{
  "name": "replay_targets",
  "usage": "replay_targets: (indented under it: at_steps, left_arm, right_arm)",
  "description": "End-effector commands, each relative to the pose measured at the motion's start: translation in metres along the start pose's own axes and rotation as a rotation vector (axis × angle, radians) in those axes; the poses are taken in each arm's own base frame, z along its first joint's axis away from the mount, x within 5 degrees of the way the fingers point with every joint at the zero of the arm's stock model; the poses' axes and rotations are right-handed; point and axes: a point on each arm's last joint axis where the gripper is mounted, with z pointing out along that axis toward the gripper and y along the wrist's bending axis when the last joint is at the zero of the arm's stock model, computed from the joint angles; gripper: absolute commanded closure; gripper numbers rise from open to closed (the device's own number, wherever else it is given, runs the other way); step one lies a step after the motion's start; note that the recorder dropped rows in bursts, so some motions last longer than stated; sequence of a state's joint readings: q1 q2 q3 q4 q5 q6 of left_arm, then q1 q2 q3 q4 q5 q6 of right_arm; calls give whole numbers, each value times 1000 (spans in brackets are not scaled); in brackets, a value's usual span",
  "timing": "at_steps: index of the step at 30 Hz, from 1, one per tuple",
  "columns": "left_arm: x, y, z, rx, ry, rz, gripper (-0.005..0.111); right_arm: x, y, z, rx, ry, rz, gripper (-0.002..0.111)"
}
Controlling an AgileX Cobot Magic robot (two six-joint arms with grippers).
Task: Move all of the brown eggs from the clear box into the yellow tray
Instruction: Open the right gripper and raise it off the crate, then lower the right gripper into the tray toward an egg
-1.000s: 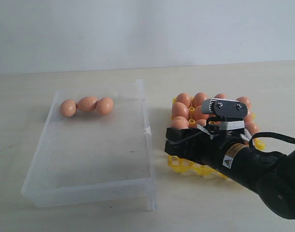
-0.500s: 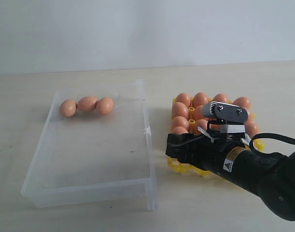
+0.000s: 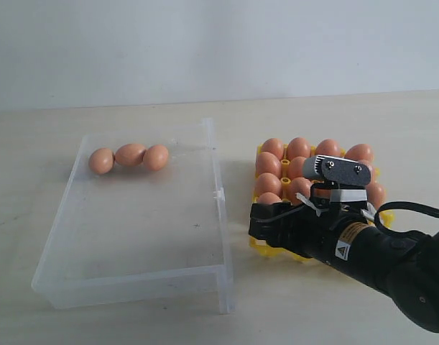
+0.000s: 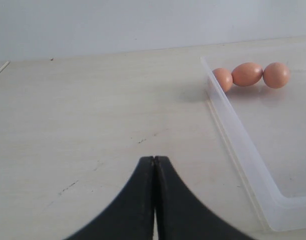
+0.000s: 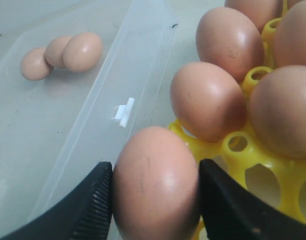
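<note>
Your right gripper is pinching a brown egg, one finger pressing on each side of the shell. That's happening right at the yellow tray's front corner, the one closest to the clear box. I can't tell whether the egg is sitting down in its cup or hanging just above it. Other eggs are filling the cups behind it, but the cup beside it is empty.

The clear box is lying just beside the tray, its clip tab facing the tray's edge. Three more eggs are huddling in a touching row at the box's far corner, well apart from the tray.

Everything is resting on a pale, beige table that's showing a few small scuffs, and a plain white wall is running behind it.

Pose-wise, your right arm is coming in low and close to level across the tray's front rows, with the grey camera block riding on top of the wrist. Your left gripper is sitting with its fingers pressed together over bare table, on the side of the box away from the tray.
</note>
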State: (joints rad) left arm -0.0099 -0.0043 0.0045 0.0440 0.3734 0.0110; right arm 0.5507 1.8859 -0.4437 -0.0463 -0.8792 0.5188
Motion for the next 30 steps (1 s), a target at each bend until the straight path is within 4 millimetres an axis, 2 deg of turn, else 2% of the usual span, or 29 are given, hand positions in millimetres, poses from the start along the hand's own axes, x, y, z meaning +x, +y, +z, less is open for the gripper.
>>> replay_targets:
  at_steps: [1, 5, 11, 13, 15, 17, 19, 21, 24, 26, 28, 30]
  left_arm:
    - [-2, 0, 0, -4, -5, 1, 107]
    - [-2, 0, 0, -4, -5, 1, 107]
    - [-2, 0, 0, -4, -5, 1, 107]
    - [-2, 0, 0, -4, -5, 1, 107]
    - [-2, 0, 0, -4, -5, 1, 107]
    - [-2, 0, 0, -4, -5, 1, 107]
    - [-2, 0, 0, -4, -5, 1, 107]
    - [-2, 0, 0, -4, -5, 1, 107]
    - [-2, 0, 0, -4, -5, 1, 107]
    - [-2, 0, 0, -4, -5, 1, 107]
    - [-2, 0, 0, -4, -5, 1, 107]
    - [-2, 0, 0, -4, -5, 1, 107]
  right_arm:
    - [-1, -1, -3, 3, -2, 6, 62]
    - [-1, -3, -3, 22, -3, 21, 44]
    - [-10, 2, -7, 8, -32, 11, 43]
    - [-22, 9, -15, -9, -69, -35, 47]
    - [-38, 17, -27, -32, -124, -111, 58]
    - [-58, 29, -41, -56, -201, -202, 72]
    - [-83, 43, -55, -68, -259, -291, 91]
    - [-107, 57, -65, -69, -260, -371, 107]
    - [-142, 78, -66, -57, -202, -530, 108]
    - [-163, 94, -60, -20, -114, -573, 108]
    - [-176, 111, -50, 11, -18, -616, 108]
    - [-182, 132, -38, 17, 69, -736, 108]
